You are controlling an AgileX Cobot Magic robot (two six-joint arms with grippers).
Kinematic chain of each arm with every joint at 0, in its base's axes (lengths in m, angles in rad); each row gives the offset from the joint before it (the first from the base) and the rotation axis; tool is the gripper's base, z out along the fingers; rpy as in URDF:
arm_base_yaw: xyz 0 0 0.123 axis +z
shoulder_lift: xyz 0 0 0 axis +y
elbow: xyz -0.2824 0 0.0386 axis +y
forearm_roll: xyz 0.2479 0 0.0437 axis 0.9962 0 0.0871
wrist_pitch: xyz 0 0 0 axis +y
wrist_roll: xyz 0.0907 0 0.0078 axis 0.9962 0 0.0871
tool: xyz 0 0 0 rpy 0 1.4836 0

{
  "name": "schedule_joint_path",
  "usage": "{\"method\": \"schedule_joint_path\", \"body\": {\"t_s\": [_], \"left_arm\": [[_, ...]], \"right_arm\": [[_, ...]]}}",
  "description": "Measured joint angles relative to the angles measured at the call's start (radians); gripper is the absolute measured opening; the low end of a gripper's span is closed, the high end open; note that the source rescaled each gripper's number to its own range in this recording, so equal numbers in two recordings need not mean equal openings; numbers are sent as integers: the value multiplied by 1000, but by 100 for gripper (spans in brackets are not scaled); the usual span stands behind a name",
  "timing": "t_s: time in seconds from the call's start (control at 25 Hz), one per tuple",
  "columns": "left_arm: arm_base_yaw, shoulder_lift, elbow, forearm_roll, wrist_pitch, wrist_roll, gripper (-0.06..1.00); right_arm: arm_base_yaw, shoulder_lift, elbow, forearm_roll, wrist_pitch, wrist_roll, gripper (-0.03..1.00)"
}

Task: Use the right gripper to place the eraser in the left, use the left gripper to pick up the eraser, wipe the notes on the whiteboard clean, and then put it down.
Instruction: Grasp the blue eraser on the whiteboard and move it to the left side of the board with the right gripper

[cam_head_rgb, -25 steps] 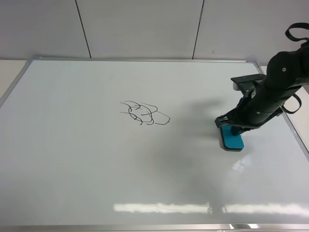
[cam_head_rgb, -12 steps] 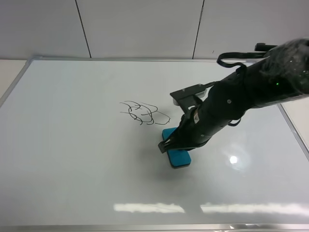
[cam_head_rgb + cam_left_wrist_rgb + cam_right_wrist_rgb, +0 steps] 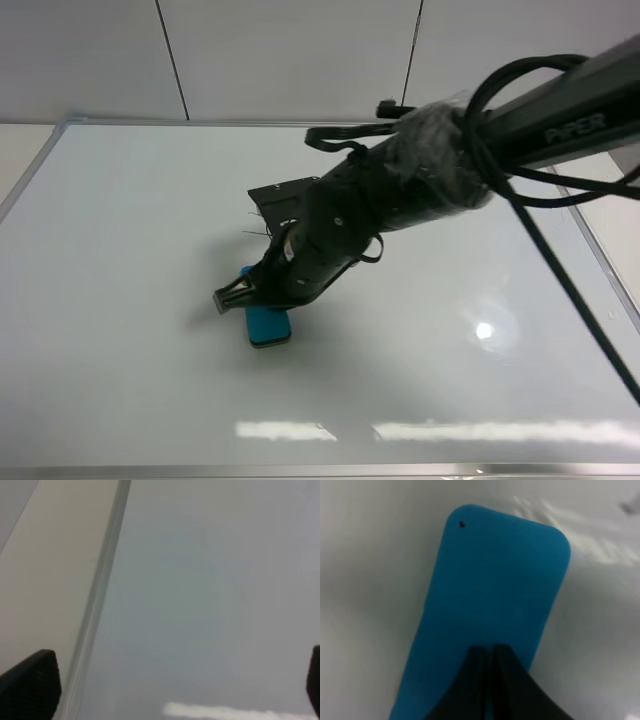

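Left gripper (image 3: 172, 682) jaws wide apart by the whiteboard (image 3: 120, 200) left frame, eraser (image 3: 270, 326) left of centre, long axis toward near edge, pinched in cross-reaching right gripper (image 3: 490, 655); left arm looks nearer for pickup.

The right arm's bulky, rounded black casing (image 3: 400, 190) has a crinkled, glossy sheen, like clear film wrapped over it. Behind it runs a straight black link (image 3: 600, 85) printed with grey "PIPER" lettering (image 3: 575, 125). Thin black cables (image 3: 575, 300) loop around and trail from this link. The black right gripper (image 3: 235, 297) has angular fingers, which the wrist view shows as smooth, dark tapering wedges (image 3: 470, 690). The left gripper (image 3: 170, 685) shows only two black fingertips (image 3: 32, 685) with a plain, dark surface.
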Motion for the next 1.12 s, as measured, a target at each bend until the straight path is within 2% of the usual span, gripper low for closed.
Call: {"method": "schedule_joint_path", "body": {"t_s": [0.04,0.16,0.24,0.44,1.12], "left_arm": [[0,0,0,0,0,0,100],[0,0,0,0,0,0,100],[0,0,0,0,0,0,100],[0,0,0,0,0,0,100],[0,0,0,0,0,0,100]], "right_arm": [[16,50,-93,0,34,27,0],[43,121,-230,0,89,107,0],[61,154,-299,0,110,158,0],[101,202,-393,0,128,184,0],[109,210,-416,-4,147,229,2]]}}
